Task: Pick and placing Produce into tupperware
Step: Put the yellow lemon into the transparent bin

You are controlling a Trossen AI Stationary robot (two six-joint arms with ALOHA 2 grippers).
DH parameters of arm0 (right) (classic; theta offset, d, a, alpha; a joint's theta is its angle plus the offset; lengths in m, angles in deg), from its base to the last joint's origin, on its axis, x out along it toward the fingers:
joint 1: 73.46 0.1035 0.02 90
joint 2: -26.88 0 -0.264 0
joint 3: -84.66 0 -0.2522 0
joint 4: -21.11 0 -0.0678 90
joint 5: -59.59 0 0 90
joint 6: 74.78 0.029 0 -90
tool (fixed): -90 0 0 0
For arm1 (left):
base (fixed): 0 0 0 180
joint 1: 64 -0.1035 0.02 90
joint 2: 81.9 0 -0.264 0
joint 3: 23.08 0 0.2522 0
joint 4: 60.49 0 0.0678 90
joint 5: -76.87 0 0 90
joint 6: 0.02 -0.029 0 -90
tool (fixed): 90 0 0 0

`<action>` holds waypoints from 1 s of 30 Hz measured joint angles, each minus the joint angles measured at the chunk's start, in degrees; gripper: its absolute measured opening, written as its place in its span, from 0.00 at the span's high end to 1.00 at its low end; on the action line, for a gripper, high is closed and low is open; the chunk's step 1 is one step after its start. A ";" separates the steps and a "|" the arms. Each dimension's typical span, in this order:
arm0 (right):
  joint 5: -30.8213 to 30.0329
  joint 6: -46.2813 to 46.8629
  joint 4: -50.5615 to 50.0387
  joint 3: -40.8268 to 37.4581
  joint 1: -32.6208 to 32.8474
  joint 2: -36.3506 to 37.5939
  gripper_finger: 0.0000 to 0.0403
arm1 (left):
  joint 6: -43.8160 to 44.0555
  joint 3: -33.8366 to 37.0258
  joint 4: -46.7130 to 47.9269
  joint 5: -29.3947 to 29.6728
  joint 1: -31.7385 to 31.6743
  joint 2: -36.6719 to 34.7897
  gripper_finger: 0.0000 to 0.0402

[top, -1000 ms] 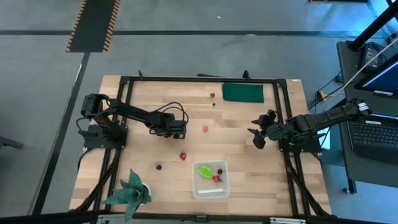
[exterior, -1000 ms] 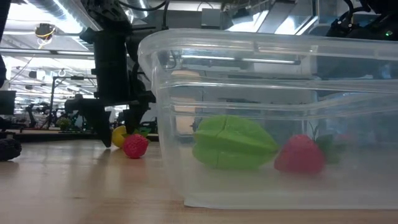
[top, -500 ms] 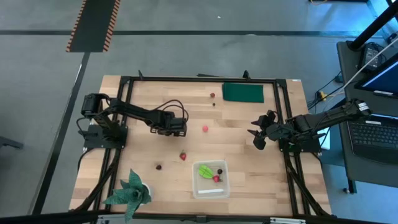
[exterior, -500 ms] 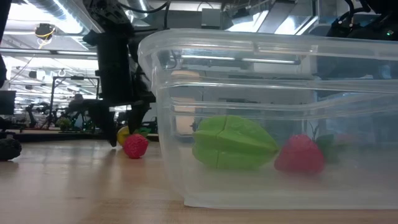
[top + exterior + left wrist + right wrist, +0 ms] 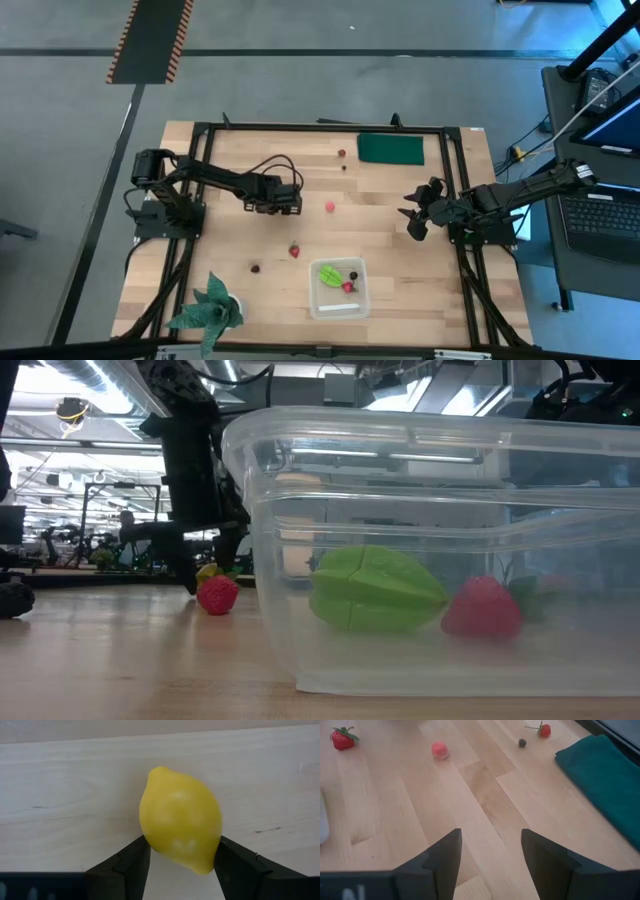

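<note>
Step in hand, as judged: the left gripper [image 5: 291, 203] has its fingers [image 5: 127, 865] closed on the flanks of the yellow lemon [image 5: 180, 818], over the middle-left of the table [image 5: 200, 255]. The fruit has not left the wood. The fruit is smooth and tapers toward its ends, so the hold looks liable to slip — advise a straight, slow lift, enough height to pass the container wall, then a carry to the near right and release low inside.

The tupperware [image 5: 339, 302] stands at the near edge, right of centre, lid off. Contents: one light green piece [image 5: 377, 588], one dark berry and one red berry [image 5: 482, 608], side by side on its floor; room remains for the lemon.

Still loose on the table: a strawberry [image 5: 295, 251] just left of the container, a dark berry [image 5: 255, 268] further left, a pink berry [image 5: 329, 207] mid-table, two small pieces near the green pad [image 5: 391, 149] at the far side.

The right gripper [image 5: 413, 221] waits at the right edge — fingers apart, holding nothing
</note>
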 joint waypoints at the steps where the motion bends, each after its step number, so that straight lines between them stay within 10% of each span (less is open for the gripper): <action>1: 0.00 0.00 -0.02 0.00 -0.01 0.00 0.48 | 0.00 0.00 0.00 0.00 -0.05 0.00 0.52; 30: 1.01 0.07 0.02 0.00 -0.02 0.00 0.48 | -0.29 0.00 -0.09 -1.02 0.13 0.00 0.52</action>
